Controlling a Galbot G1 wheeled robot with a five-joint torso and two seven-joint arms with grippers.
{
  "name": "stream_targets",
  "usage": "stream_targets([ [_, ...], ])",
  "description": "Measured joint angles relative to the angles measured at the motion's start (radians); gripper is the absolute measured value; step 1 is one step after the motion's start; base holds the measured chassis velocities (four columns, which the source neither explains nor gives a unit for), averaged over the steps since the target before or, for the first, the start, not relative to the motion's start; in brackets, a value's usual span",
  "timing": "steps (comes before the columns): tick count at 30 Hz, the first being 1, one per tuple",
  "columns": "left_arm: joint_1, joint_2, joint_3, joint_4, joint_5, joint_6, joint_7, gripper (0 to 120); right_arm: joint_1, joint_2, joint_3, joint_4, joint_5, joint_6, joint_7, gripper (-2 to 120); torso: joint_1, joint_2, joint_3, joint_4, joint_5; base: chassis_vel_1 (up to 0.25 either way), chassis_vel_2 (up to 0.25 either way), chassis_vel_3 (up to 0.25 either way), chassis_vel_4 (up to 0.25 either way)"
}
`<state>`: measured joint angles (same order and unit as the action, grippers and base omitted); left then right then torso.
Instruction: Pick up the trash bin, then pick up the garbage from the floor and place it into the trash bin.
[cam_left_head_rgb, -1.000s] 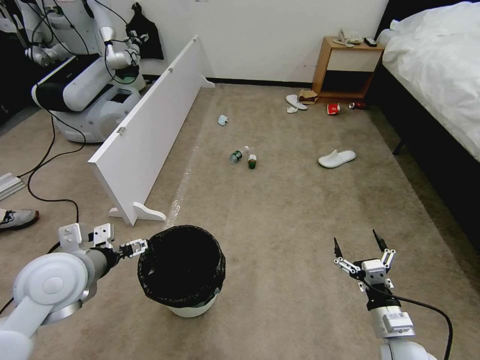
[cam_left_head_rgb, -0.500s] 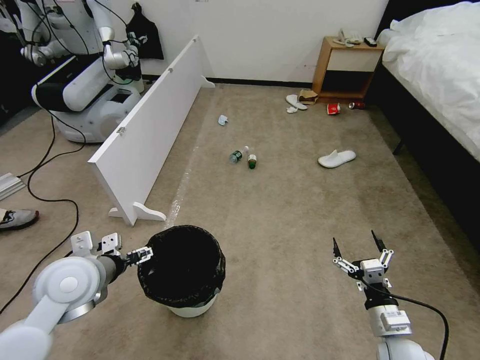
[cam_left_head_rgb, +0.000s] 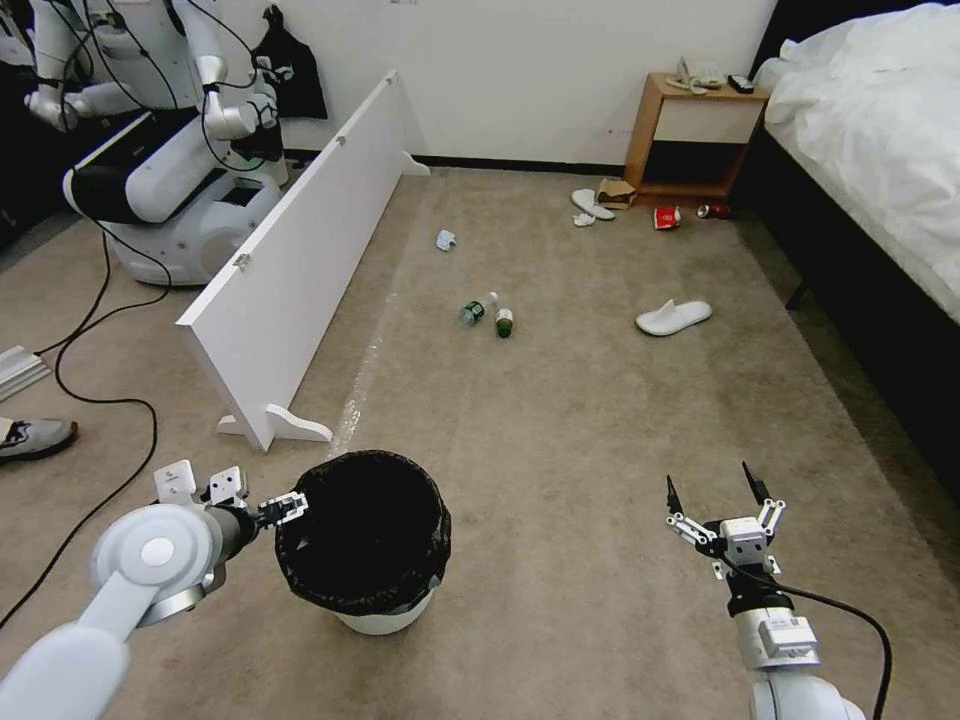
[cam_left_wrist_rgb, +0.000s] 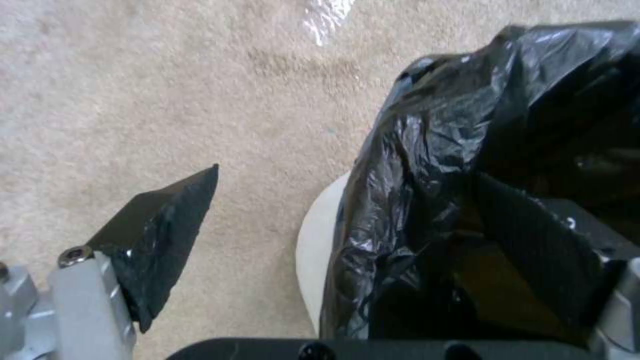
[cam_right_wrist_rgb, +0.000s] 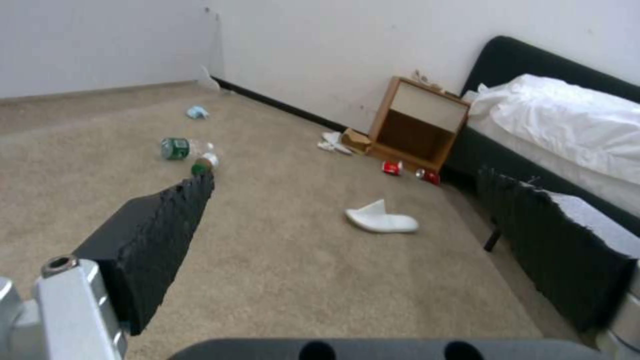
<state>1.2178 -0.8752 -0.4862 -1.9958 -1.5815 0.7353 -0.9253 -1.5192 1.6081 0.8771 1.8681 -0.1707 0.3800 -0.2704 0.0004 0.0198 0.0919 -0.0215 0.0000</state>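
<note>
The trash bin (cam_left_head_rgb: 362, 540), white with a black bag over its rim, stands on the carpet just in front of me. My left gripper (cam_left_head_rgb: 287, 507) is open at the bin's left rim. In the left wrist view the left gripper (cam_left_wrist_rgb: 347, 172) straddles the bagged rim (cam_left_wrist_rgb: 427, 165), one finger outside and one inside. My right gripper (cam_left_head_rgb: 707, 478) hangs open over bare carpet to the right. Garbage lies farther off: two bottles (cam_left_head_rgb: 480, 311), a blue tissue (cam_left_head_rgb: 445, 240), a white slipper (cam_left_head_rgb: 673, 316), a second slipper (cam_left_head_rgb: 592, 203), a brown bag (cam_left_head_rgb: 616, 191), a red cup (cam_left_head_rgb: 667, 217) and a can (cam_left_head_rgb: 713, 211).
A long white panel (cam_left_head_rgb: 300, 260) stands on edge to the left, with another robot (cam_left_head_rgb: 160, 160) and cables (cam_left_head_rgb: 95, 340) behind it. A wooden nightstand (cam_left_head_rgb: 695, 135) sits against the far wall. The bed (cam_left_head_rgb: 880, 140) runs along the right side.
My left arm has lowered its gripper at the bin's left rim. The right gripper has barely shifted. The bin and litter have stayed put.
</note>
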Motion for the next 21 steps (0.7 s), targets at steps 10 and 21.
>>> stream_targets([
  [10, -0.047, -0.039, 0.06, 0.054, 0.017, 0.0, 0.002, 100, 0.011, 0.0, 0.007, -0.01, 0.01, 0.0, 0.006, 100, 0.0, 0.0, 0.0, 0.0, 0.0, 0.0, 0.0, 0.0, 0.0],
  [21, -0.061, -0.073, 0.088, 0.094, 0.042, -0.003, 0.004, 100, 0.022, 0.0, 0.01, -0.024, 0.018, 0.0, 0.011, 100, 0.0, 0.0, 0.0, 0.0004, 0.0007, 0.0, 0.0, 0.0, 0.0],
])
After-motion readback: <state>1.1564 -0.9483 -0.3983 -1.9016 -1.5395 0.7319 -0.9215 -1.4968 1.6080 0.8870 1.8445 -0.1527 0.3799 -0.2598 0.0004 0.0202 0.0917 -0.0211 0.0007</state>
